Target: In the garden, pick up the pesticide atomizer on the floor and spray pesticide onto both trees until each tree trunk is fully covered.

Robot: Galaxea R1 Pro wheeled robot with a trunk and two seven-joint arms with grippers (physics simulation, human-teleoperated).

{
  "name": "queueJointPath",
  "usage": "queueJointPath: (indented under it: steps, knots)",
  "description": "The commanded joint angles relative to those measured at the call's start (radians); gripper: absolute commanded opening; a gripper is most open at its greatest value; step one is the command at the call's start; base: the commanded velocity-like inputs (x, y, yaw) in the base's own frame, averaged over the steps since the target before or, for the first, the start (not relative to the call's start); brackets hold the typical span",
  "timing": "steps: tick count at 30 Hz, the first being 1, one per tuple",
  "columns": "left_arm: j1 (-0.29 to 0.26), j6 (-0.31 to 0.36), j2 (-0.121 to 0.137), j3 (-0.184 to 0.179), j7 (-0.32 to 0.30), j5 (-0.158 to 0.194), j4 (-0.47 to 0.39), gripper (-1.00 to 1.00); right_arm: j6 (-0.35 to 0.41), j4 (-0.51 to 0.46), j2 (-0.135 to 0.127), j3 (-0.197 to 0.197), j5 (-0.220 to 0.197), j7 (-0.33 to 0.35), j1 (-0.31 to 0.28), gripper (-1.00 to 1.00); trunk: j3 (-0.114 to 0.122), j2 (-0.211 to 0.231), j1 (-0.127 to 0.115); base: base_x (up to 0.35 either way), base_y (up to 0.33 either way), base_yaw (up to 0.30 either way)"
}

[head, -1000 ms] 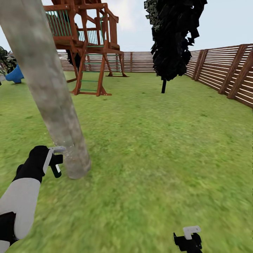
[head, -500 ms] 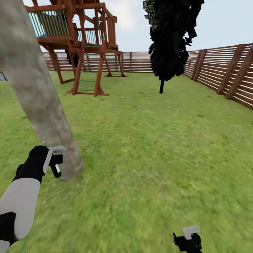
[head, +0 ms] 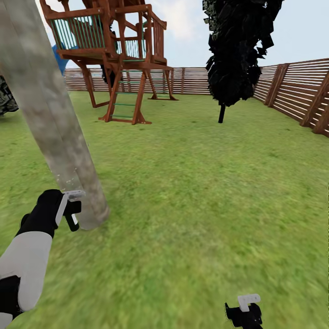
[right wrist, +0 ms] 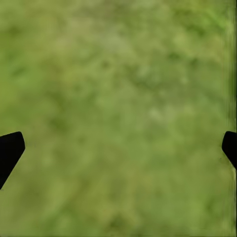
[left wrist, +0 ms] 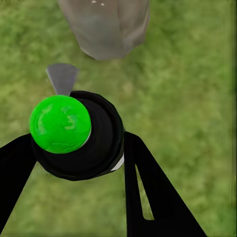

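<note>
The garden lawn (head: pixel 205 183) spreads wide and green, ringed by the slatted wooden fence (head: pixel 292 91), with the play tower (head: pixel 119 55) standing well behind the tree trunk (head: pixel 55 119) and a narrow black tree (head: pixel 237 50) off toward the fence. That trunk is the landmark: a thick, pale, mottled column leaning away from the lawn's middle as it rises, its long axis running steeply up out of the grass.

Now the left arm. The left gripper (head: pixel 71 208) sits low, just beside the base of the trunk, on the robot's side of it. In the left wrist view the 2 black fingers (left wrist: pixel 158 197) pinch the pesticide atomizer (left wrist: pixel 84 138), a stubby black body with a bright green cap (left wrist: pixel 60 123) and a grey nozzle (left wrist: pixel 61 78). That nozzle points straight at the trunk's foot (left wrist: pixel 106 27), which lies dead ahead of the jaws and very near, though a strip of grass shows between nozzle and bark, so they are apart.

The right gripper (head: pixel 244 310) hangs well away from the trunk, low over bare grass, jaws spread wide with only the fingertips (right wrist: pixel 10 150) showing at the edges of its wrist view.

So the left arm is the nearer and the loaded one. My read: spraying up this trunk means sweeping the nozzle along that leaning axis.
</note>
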Motion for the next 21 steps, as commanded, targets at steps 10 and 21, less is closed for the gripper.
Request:
queueJointPath:
  steps: [10,21]
  knots:
    - [-0.001,0.000,0.001,0.000,0.001,0.000,0.000,-1.00,0.000,0.001,0.001,0.000,0.001,0.000,0.000,1.00,0.000,0.000,0.000,0.139,-0.275,0.011]
    - [-0.002,0.000,0.001,0.000,0.001,-0.002,0.000,-1.00,0.000,0.002,0.002,0.000,0.001,0.000,0.000,1.00,0.000,0.000,0.000,0.130,-0.275,0.258]
